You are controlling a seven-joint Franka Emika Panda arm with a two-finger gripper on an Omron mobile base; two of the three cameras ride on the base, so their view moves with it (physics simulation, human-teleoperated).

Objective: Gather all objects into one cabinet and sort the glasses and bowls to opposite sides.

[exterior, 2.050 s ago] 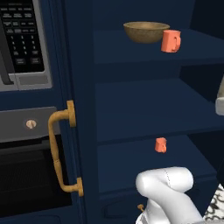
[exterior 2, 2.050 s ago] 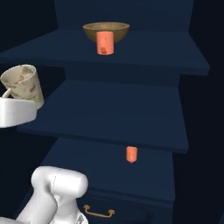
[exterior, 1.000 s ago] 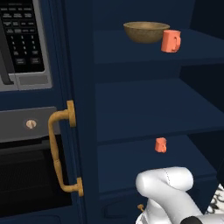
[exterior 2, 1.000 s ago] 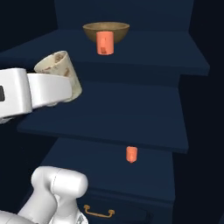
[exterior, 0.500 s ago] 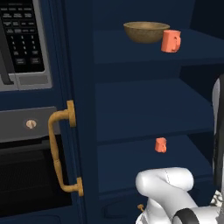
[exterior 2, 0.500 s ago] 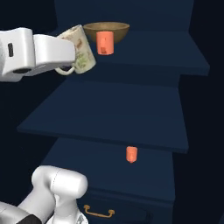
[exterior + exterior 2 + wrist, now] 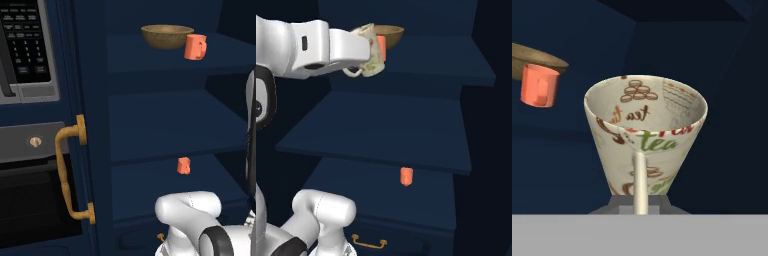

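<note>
Fingers closed on the base of the cream cup (image 7: 645,145), which we see in the centre of the hand view, mouth toward the camera and handle running down toward the bottom edge. In the right base view the gripper (image 7: 363,50) sits at the upper left of the frame, carrying the same cup (image 7: 370,51) at the height of the top shelf (image 7: 456,65).

Upper centre of the left base view: the olive-brown bowl (image 7: 167,36) rests on that shelf inside the cabinet (image 7: 95,125), with an orange cup (image 7: 195,47) just beside it toward the right. A second orange cup (image 7: 183,165) stands on the lowest open shelf, at centre right of the frame. The brass door handle (image 7: 70,175) appears at lower left.

We judge the step in hand to be the delivery of the cream cup to the top shelf. The next move calls for carrying it forward over the shelf on the orange cup's side, away from the bowl, lowering it until it bears on the board, and only then releasing. The lower orange cup would remain to be raised.
</note>
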